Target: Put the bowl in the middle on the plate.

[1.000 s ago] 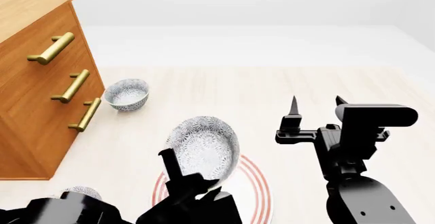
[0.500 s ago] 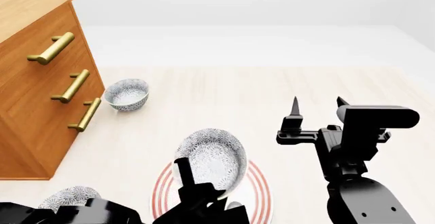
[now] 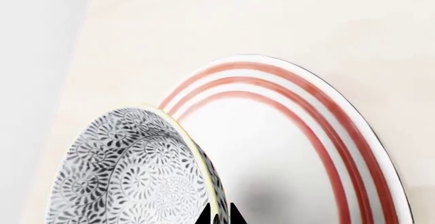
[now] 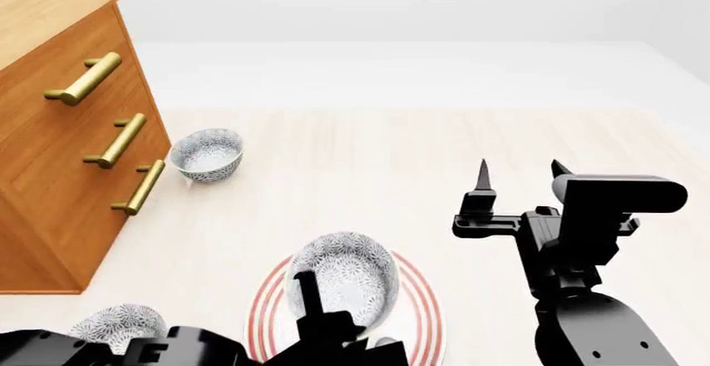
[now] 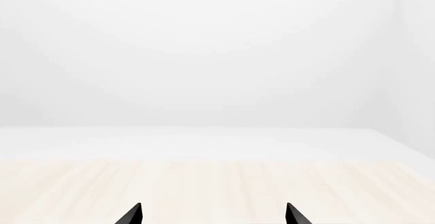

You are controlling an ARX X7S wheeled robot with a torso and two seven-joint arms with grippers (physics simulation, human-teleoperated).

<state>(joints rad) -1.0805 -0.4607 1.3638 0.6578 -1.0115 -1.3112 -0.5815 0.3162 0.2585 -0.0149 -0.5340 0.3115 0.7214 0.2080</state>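
Note:
My left gripper (image 3: pixel 219 215) is shut on the rim of the grey-blue floral bowl (image 3: pixel 129 173), one finger inside and one outside. The bowl is tilted and hangs over the far middle part of the red-ringed plate (image 3: pixel 292 147). In the head view the bowl (image 4: pixel 344 279) sits low over the plate (image 4: pixel 421 308), with my left gripper (image 4: pixel 306 289) at its near edge; whether they touch I cannot tell. My right gripper (image 4: pixel 518 170) stands open and empty to the right, pointing up, well above the floor (image 5: pixel 217 183); its fingertips (image 5: pixel 291 213) are far apart.
A wooden dresser (image 4: pixel 56 150) with brass handles stands at the left. A second floral bowl (image 4: pixel 206 154) lies beside its lower drawer, and a third (image 4: pixel 116 324) shows at the near left, partly behind my left arm.
My left gripper has brought the bowl down and nearer, from high and steeply tilted to low over the plate. The right arm has barely moved.

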